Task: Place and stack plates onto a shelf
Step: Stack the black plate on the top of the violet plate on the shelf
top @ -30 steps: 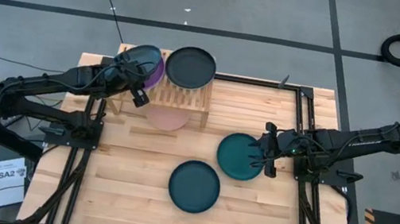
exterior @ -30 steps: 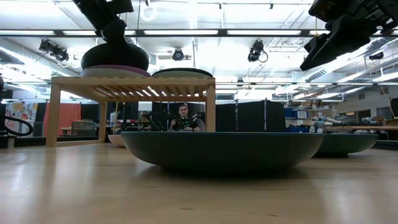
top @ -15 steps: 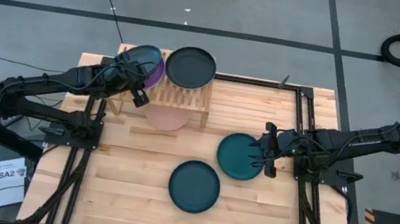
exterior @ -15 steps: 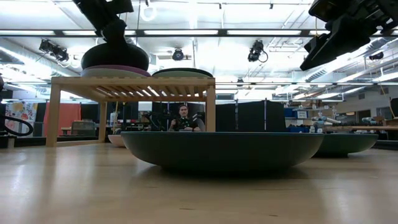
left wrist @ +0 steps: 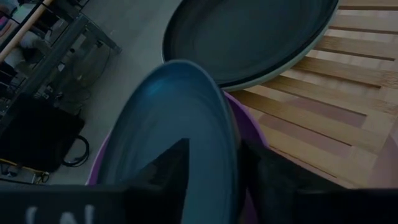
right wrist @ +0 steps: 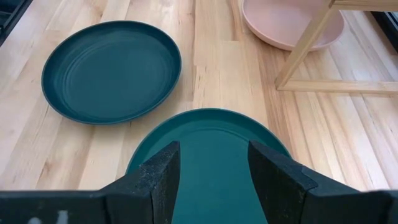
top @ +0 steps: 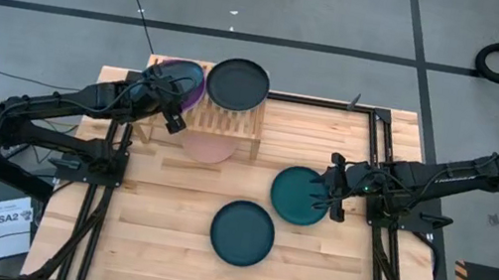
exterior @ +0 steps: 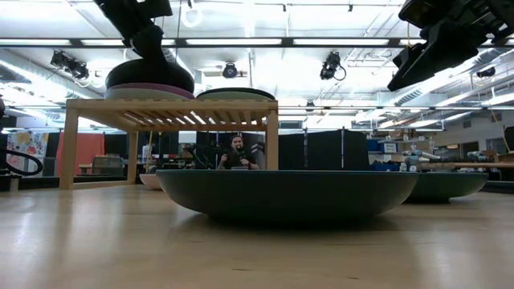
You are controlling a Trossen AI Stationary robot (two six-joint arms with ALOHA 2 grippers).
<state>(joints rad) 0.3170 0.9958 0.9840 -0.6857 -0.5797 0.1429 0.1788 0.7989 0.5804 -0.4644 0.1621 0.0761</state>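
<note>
Releasing a blue plate (left wrist: 174, 130) onto the purple plate (top: 189, 78) on the shelf (top: 232, 122), left gripper (top: 168, 97); right gripper (top: 332, 188) spread above a teal plate (top: 296, 196)

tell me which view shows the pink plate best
The right wrist view: the pink plate lies on the table under the shelf, rim and hollow plain. The high view shows only its front edge; the low view a sliver; the left wrist view only bits through and beside the slats.

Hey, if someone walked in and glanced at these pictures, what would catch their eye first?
Probably the left end effector releasing a round matte blue plate, tilted, onto a purple plate on the small light-wood slatted shelf. Next, two dark teal plates on the table, the right end effector over one.
</note>
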